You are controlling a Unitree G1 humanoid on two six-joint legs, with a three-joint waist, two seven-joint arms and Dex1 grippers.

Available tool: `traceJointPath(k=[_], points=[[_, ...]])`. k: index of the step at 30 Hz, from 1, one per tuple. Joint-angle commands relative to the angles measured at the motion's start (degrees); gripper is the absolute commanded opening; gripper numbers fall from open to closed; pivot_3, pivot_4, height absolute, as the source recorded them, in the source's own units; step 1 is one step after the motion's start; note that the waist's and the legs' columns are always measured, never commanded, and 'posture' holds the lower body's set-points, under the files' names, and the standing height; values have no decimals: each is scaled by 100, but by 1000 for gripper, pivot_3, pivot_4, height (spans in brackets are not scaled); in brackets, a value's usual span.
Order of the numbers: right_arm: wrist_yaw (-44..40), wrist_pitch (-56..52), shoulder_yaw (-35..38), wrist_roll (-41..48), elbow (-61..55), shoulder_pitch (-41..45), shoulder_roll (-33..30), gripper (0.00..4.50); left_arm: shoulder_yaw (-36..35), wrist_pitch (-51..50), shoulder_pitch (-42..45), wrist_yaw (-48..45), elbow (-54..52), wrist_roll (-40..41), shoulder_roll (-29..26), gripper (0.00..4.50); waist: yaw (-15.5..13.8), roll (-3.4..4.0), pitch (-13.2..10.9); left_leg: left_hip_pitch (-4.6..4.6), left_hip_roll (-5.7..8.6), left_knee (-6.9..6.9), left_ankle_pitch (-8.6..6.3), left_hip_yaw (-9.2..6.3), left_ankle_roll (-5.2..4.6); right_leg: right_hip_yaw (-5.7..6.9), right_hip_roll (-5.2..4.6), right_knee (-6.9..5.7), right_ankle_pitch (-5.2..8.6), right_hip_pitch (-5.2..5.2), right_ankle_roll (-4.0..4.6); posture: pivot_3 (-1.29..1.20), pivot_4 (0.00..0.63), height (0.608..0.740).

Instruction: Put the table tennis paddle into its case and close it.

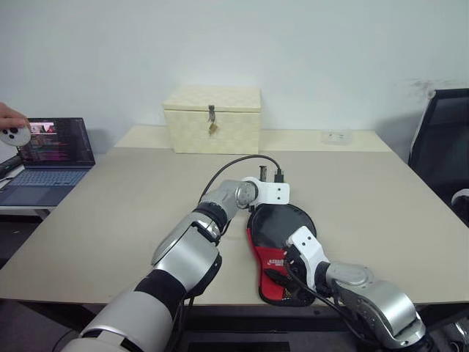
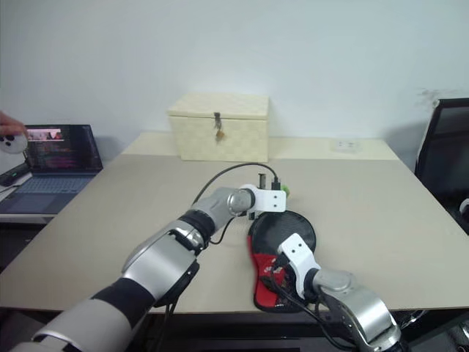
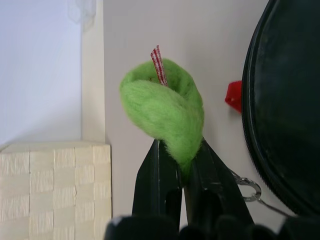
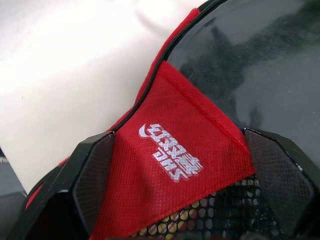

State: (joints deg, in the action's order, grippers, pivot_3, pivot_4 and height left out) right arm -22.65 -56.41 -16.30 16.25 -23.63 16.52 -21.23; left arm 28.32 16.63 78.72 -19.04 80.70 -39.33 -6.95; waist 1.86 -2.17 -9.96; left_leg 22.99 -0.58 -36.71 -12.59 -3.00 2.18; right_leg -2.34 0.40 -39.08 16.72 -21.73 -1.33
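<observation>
Left gripper (image 3: 182, 172) clamped on fuzzy green ball (image 3: 165, 112) at the far end of the black-and-red paddle-shaped fabric case (image 1: 282, 246), whose long axis runs near–far; right gripper (image 4: 180, 200), jaws apart, straddles its near end.

Showing black on the case (image 1: 282, 227) — with a red panel (image 4: 175, 165) carrying white lettering and dark mesh below. Glowing bright green on the fuzzy ball (image 3: 167, 112), topped by a red-and-white striped tag (image 3: 159, 65). Sitting cream and woven-checked — the latched box (image 1: 212, 119). Spreading pale beige across the table (image 1: 381, 191).
</observation>
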Motion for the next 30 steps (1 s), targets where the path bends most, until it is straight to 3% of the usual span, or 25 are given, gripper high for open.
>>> traceJointPath(k=[1, 6, 13, 15, 30], points=[[176, 17, 16, -320, 1417, 184, 72, 4500, -79, -67, -4, 114, -89, 49, -37, 50, 23, 0, 0, -20, -2, 0, 0, 3, 0, -2, 0, 1, 0, 18, 0, 0, 150, 740], [39, 188, 50, -250, 1812, 545, 152, 4500, -112, -75, -60, 62, -97, 83, -53, 50, 56, -1, 0, -72, -14, -8, 5, 5, -5, -9, 0, 6, -22, 63, -20, 0, 150, 740], [-358, -130, 70, 95, 1368, 497, 70, 4500, -398, -131, -125, 26, -119, 359, -47, 50, 60, 0, 0, -74, -16, -11, 13, 14, -15, -13, -33, 7, -29, 61, -24, 0, 150, 740], [-429, -260, 191, 196, 1223, 518, 39, 4500, -605, -148, -156, -1, -134, 550, -60, 50, 62, 0, 0, -61, -14, -16, 16, 17, -19, -15, -33, 7, -48, 54, -57, 0, 150, 740], [-709, -867, 1657, 1650, 765, 1112, 711, 4500, -2303, -402, -442, -266, -300, 2115, -530, 50, 80, 7, -10, 76, -4, 7, 15, 18, -22, -7, -39, 11, -45, -83, -45, 0, 150, 740]])
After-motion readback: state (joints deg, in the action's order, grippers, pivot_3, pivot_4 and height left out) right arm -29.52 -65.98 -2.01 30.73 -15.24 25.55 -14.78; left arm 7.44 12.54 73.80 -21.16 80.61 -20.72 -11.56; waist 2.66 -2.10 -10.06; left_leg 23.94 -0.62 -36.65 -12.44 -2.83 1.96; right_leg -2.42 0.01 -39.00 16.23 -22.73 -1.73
